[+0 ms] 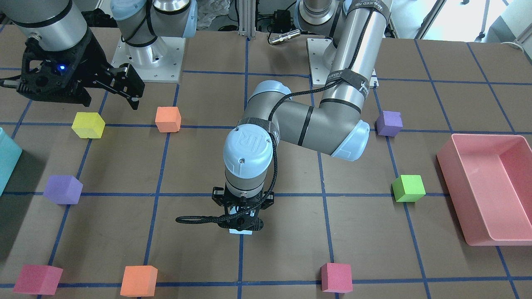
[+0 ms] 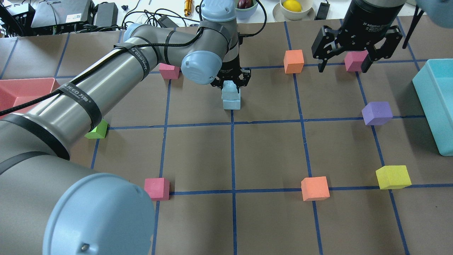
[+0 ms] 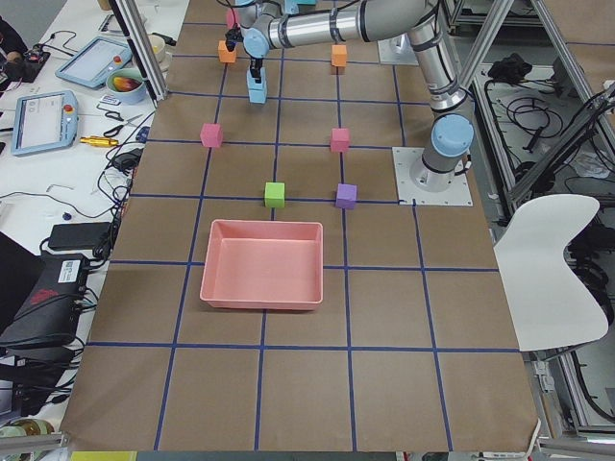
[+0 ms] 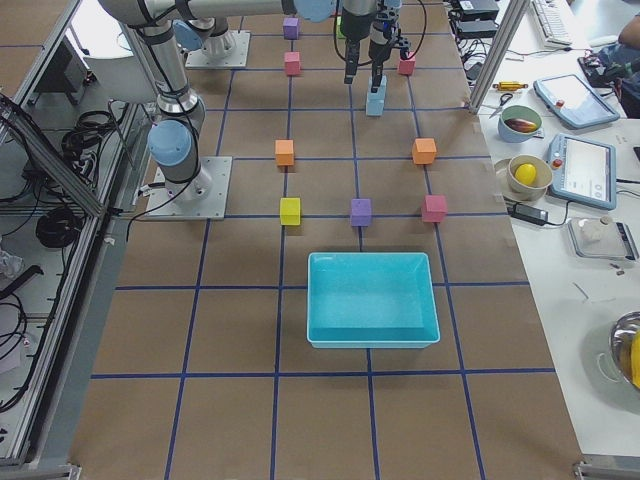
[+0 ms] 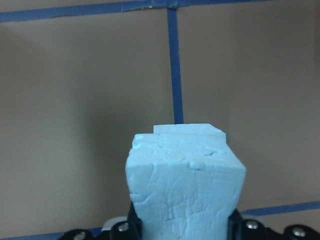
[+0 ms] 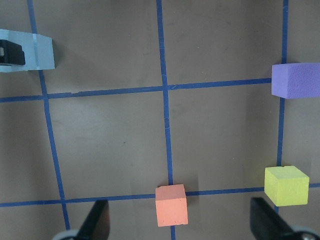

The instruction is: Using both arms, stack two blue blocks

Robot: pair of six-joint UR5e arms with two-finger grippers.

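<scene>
- The left gripper [image 2: 230,80] is clenched on the upper blue block [image 2: 229,89], which is held directly above the lower blue block [image 2: 232,103]. The lower one sits on the table on a blue tape line.
- Whether the two blocks are already touching cannot be told. In the overhead view no gap is seen between them.
- The blocks are judged to be light, soft foam. Their pitted, matte faces should not slip, and they would dent rather than break.
- A hold is best taken on two opposite side faces at mid-height, with only a mild squeeze, so that the underside is left free for seating.
- The right gripper [image 2: 342,66] hangs with its fingers spread and nothing between them, well to the right of the lower blue block and over the table.
- In the left wrist view the cracked face of the held block is shown. The lower block's edge is seen peeking out past it, slightly off to one side, so a small misalignment is suggested.
- In the front-facing view both blocks are almost wholly hidden under the wrist.
- The two-high column is shown only by the overhead and side views.
</scene>
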